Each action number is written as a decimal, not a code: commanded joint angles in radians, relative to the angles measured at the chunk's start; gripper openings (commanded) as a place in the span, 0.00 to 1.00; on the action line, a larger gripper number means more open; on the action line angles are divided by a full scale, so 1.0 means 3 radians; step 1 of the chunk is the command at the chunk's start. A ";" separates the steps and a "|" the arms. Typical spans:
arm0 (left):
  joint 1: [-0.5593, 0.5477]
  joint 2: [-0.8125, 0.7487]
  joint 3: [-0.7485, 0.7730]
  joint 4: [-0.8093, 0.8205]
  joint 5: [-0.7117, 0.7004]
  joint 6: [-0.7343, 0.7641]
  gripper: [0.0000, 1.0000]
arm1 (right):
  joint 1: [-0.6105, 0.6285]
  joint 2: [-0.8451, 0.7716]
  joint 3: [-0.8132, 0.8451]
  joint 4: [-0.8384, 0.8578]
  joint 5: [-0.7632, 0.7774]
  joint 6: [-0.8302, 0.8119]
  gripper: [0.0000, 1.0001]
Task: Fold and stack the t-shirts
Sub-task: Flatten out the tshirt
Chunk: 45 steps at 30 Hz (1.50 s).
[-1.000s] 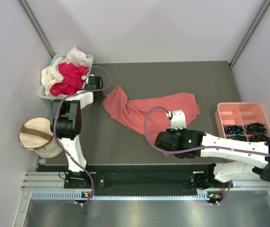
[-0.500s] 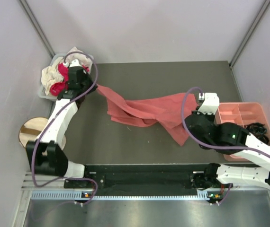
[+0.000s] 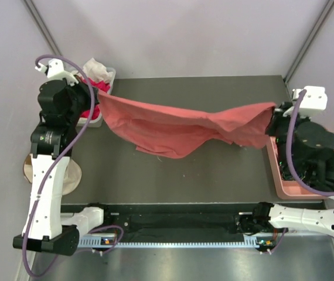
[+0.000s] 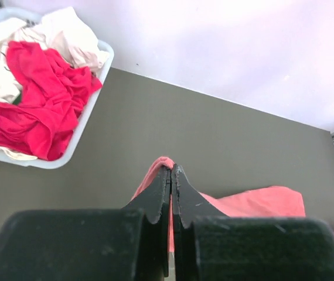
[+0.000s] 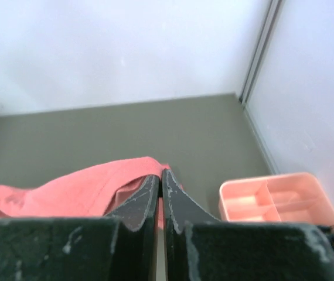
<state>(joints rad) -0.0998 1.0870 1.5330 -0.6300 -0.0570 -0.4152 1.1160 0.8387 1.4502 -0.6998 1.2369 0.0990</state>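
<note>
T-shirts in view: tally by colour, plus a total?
salmon-pink t-shirt: 1, stretched out wide
magenta-red t-shirt: 1, in the basket
cream-white t-shirt: at least 1, bunched in the same basket; the lumps cannot be told apart
Total: at least 3

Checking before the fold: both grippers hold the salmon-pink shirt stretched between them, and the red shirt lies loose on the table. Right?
No: the red shirt lies in the white basket, as the left wrist view shows. The left gripper and right gripper hold the salmon-pink shirt stretched between them.
</note>
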 commanded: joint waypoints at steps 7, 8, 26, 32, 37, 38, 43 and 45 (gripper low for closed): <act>0.0010 0.0114 0.0755 -0.0344 -0.0107 0.0244 0.00 | -0.0028 0.0221 0.0805 0.1940 -0.0073 -0.2135 0.00; 0.0010 0.0109 0.0831 -0.0359 -0.0081 0.0249 0.00 | -0.0033 0.0241 0.0852 0.1838 -0.0084 -0.2084 0.00; 0.0000 -0.0300 0.1778 -0.0871 -0.0004 0.0408 0.00 | -0.0033 0.0466 0.2201 0.0348 -0.0693 -0.1382 0.00; 0.0000 -0.0136 0.1487 -0.0682 0.0062 0.0392 0.00 | -0.0028 0.0850 0.2641 0.0956 -0.0646 -0.2103 0.00; 0.0000 -0.0064 0.1272 -0.0518 0.0118 0.0382 0.00 | -0.0018 0.1014 0.2861 0.1076 -0.0651 -0.2320 0.00; 0.0000 -0.0070 0.1221 -0.0498 0.0124 0.0382 0.00 | -0.0008 0.0983 0.2831 0.0913 -0.0692 -0.2248 0.00; 0.0000 -0.0177 0.1057 -0.0482 -0.0019 0.0469 0.00 | -0.0008 0.0840 0.2250 0.0849 -0.0636 -0.2038 0.00; 0.0000 -0.0142 0.1001 -0.0447 -0.0035 0.0494 0.00 | -0.0013 0.0789 0.1989 0.1033 -0.0605 -0.2068 0.00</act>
<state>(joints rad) -0.0998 1.0943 1.8351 -0.8646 -0.0242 -0.3004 1.1160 1.1137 2.1456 -0.4679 1.0309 -0.5194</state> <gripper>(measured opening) 0.012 0.009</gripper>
